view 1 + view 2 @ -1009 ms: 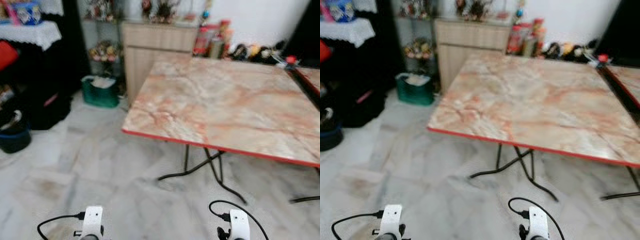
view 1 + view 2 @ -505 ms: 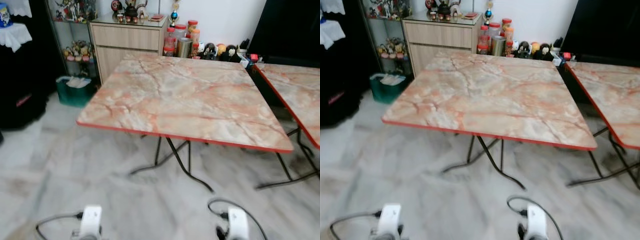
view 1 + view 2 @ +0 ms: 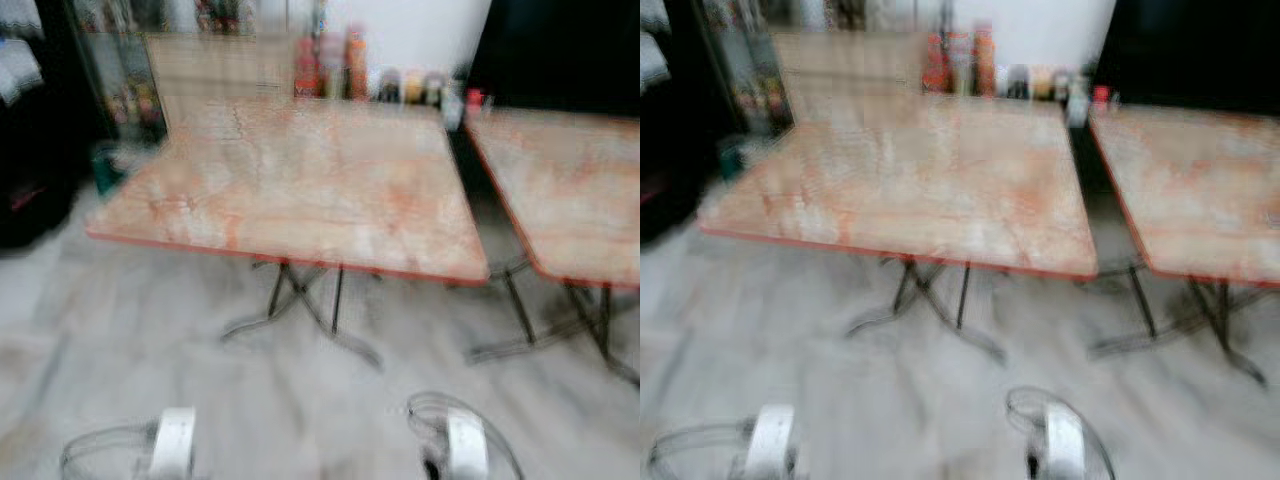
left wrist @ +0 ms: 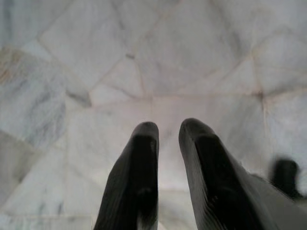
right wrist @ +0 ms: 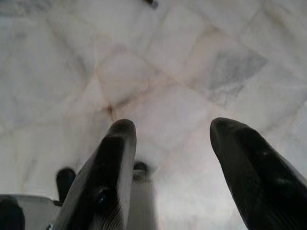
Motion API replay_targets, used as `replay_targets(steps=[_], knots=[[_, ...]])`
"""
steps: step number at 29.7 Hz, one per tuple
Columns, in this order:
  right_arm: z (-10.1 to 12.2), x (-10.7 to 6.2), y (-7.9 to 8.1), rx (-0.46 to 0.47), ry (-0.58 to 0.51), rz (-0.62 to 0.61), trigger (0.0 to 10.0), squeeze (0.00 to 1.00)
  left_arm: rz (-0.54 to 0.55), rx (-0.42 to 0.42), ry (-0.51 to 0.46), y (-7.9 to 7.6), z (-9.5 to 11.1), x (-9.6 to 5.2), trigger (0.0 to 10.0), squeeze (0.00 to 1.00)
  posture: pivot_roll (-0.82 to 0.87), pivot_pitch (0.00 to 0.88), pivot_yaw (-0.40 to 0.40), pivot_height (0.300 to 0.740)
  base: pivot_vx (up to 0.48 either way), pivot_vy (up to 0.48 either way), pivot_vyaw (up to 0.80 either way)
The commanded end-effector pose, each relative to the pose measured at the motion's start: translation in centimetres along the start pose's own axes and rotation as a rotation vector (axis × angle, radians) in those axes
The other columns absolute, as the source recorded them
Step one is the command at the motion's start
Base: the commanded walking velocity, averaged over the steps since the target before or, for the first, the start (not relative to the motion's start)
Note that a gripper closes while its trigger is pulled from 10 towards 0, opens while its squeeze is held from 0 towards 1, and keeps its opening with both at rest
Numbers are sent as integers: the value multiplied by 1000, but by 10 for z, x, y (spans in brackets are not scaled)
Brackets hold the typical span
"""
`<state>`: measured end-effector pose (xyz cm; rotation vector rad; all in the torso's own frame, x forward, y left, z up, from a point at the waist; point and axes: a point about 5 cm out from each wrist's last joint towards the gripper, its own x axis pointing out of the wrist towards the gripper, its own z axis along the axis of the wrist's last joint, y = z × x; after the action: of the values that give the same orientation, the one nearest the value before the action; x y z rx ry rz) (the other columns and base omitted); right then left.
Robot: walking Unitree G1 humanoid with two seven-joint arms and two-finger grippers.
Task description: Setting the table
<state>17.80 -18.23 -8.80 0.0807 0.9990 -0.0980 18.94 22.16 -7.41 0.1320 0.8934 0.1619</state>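
A square table (image 3: 290, 180) with a pink marble-pattern top and a red rim stands ahead on black folding legs, its top bare. A second table (image 3: 570, 190) of the same kind stands just to its right, across a narrow gap. Both arms hang low at the picture's bottom edge, the left wrist (image 3: 172, 445) and the right wrist (image 3: 465, 445) showing as white housings with cables. In the left wrist view my left gripper (image 4: 168, 132) points at the marble floor, fingers nearly together and holding nothing. My right gripper (image 5: 172, 129) also faces the floor, its fingers wide apart and empty.
The head views are blurred by motion. Behind the tables a wooden cabinet (image 3: 220, 65) and a row of jars (image 3: 330, 65) stand by the white wall. Dark furniture (image 3: 30, 190) lines the left side. Grey marble floor (image 3: 150, 340) stretches between me and the tables.
The whole picture has slid left and blurred, so the camera has turned right; more of the second table is in view. Both arms still hang as before.
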Motion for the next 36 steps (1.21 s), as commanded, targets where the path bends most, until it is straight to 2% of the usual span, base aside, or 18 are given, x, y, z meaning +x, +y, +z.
replay_targets(steps=[1, 13, 17, 36], knots=[[8, 0, -6, -1, -23, -15, 10000, 0, -23, 9, 0, -7, 2, 1, 10000, 0, 37, 0, -16, 740, 315, -356, 0], [9, 1, -6, 0, -23, -15, 10000, 0, -43, 18, -2, -10, 4, 1, 10000, 0, 36, 0, -15, 740, 378, -287, 0], [9, 1, -6, 2, -23, -16, 10000, 0, -58, 44, -6, -13, 4, 1, 10000, 0, 35, 0, -16, 740, 344, -326, 0], [9, 1, -6, 2, -25, -16, 10000, 0, -69, 61, -9, -16, 3, 0, 10000, 0, 29, 0, -17, 740, 0, -455, 0]])
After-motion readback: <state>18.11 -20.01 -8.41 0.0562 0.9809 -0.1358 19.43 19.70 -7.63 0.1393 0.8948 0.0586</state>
